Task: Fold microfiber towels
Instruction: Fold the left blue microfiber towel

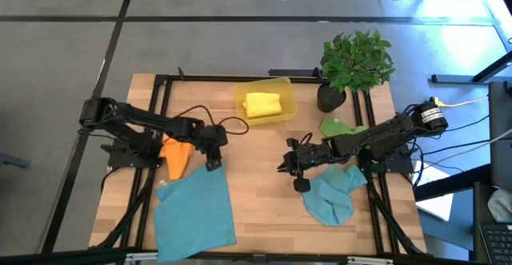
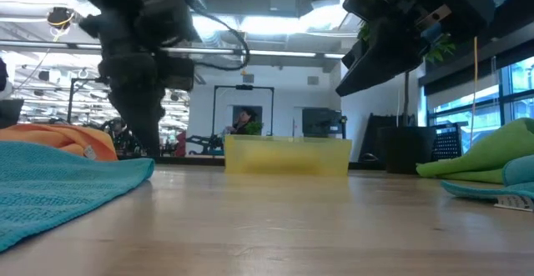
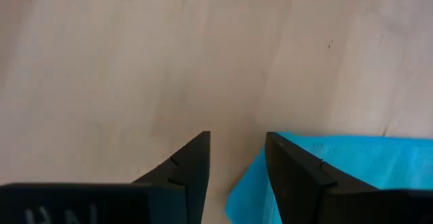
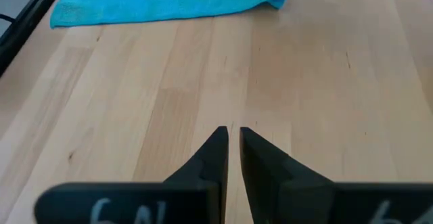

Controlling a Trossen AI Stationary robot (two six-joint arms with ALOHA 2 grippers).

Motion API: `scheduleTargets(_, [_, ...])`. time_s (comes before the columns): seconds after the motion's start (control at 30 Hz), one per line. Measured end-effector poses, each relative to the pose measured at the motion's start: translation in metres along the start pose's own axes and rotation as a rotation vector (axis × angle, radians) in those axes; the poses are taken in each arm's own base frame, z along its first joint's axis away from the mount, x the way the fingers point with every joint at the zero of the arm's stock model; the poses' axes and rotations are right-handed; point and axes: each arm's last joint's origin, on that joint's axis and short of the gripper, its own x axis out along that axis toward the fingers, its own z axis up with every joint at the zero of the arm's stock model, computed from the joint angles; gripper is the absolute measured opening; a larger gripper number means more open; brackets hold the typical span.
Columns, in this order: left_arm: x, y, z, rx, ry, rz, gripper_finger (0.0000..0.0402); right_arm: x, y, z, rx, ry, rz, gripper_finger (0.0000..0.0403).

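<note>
A teal-blue towel (image 1: 196, 209) lies spread flat at the table's near left; it also shows in the left wrist view (image 3: 352, 163) and the right wrist view (image 4: 169, 1). My left gripper (image 1: 213, 164) is open, pointing down over the towel's far right corner (image 3: 247, 187). An orange towel (image 1: 176, 154) lies bunched beside it. A second teal-blue towel (image 1: 332, 197) lies crumpled at the near right. My right gripper (image 1: 293, 169) is shut and empty, above bare wood (image 4: 233, 132) left of that towel. A green towel (image 1: 340, 126) lies by the plant. A yellow towel (image 1: 262, 105) lies in the bin. My left gripper comes from above at the spread teal-blue towel's far right corner (image 3: 247, 187). The corner's edge lies between the two fingers, flat on the table. I cannot tell whether the fingers touch it.
A translucent yellow bin (image 1: 282, 85) stands at the far middle. A potted plant (image 1: 356, 61) stands at the far right. Bare wood (image 1: 264, 193) lies between the two teal-blue towels. Black frame rails (image 1: 160, 97) run along the table's edges.
</note>
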Motion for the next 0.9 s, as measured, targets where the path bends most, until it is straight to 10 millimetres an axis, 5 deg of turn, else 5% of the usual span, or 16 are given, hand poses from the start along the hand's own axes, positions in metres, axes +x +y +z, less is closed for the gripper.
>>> scheduleTargets(0.3, [0.024,-0.008,-0.007,0.005,0.073,-0.047,0.0133,0.000,0.000,0.000,0.000,0.001,0.000,0.0041])
scheduleTargets(0.77, [0.026,-0.015,-0.010,0.018,0.083,-0.043,0.0132,0.000,0.000,0.000,-0.001,-0.002,0.001,0.0041])
scheduleTargets(0.9, [0.026,-0.020,-0.012,0.087,0.083,-0.043,0.0102,0.000,0.000,0.000,-0.004,-0.002,0.001,0.0041])
